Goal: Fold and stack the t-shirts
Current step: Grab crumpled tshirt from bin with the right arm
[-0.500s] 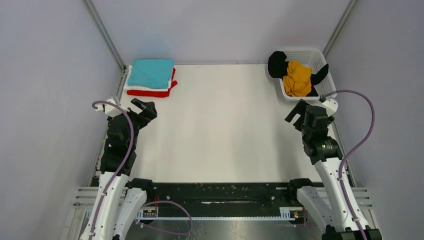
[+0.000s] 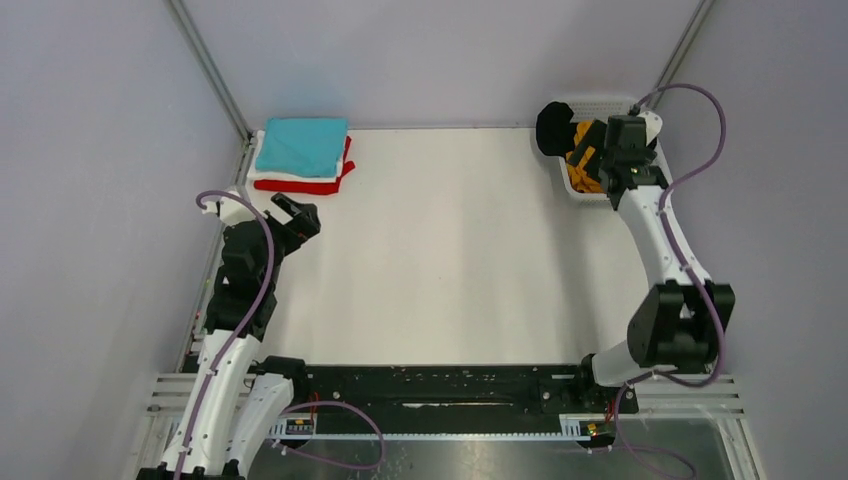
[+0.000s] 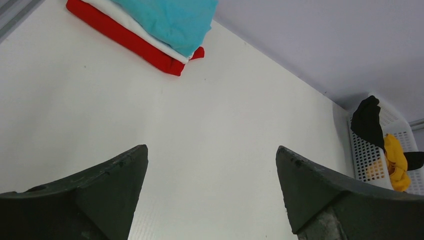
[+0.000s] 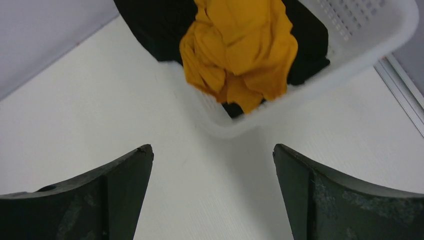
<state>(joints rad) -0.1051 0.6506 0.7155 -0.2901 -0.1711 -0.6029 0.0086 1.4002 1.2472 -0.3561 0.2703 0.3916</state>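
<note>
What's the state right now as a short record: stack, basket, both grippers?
stack: teal shirt on white shirt on red shirt, folded, far left of table
basket: far right, holds crumpled mustard shirt and black shirt
left gripper: open, empty, over bare table
right gripper: open, empty, at the basket, not touching cloth

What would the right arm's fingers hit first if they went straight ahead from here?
Probably the near rim of the white basket, or the mustard-orange t-shirt heaped just behind it. The right arm's fingers are open and aimed there, though depth is hard to judge from these views.
</note>
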